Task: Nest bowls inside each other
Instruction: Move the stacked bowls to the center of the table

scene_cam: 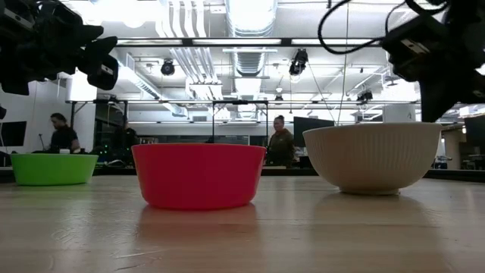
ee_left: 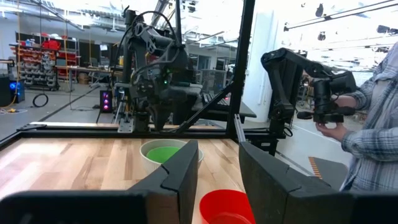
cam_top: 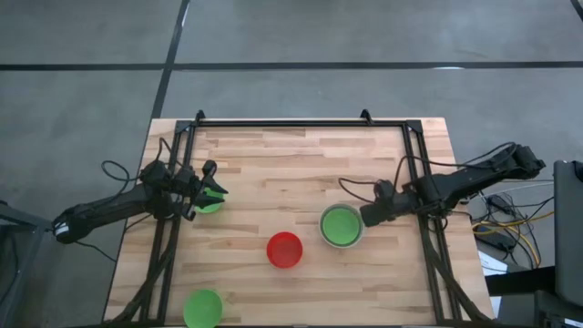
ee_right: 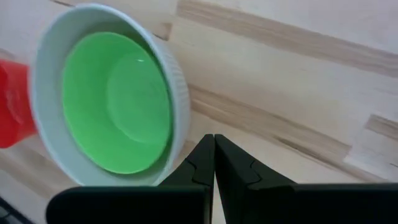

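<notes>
A pale grey-white bowl (cam_top: 322,228) stands right of the table's middle with a green bowl (cam_top: 342,226) nested inside it. A red bowl (cam_top: 284,250) stands alone near the middle. A second green bowl (cam_top: 208,205) rests on the table at the left. A third green bowl (cam_top: 202,308) sits by the near edge. My right gripper (ee_right: 214,138) is shut, points down, and hovers just right of the pale bowl's rim (ee_right: 171,74). My left gripper (ee_left: 217,152) is open with nothing between its fingers. It hangs level above the left green bowl (scene_cam: 53,168).
A black frame (cam_top: 301,123) runs along the table's far edge and down both sides past the arm bases. Bare wood lies between the bowls. Beyond the table's right side a person (ee_left: 373,124) holds a device. Other people show far off in the room.
</notes>
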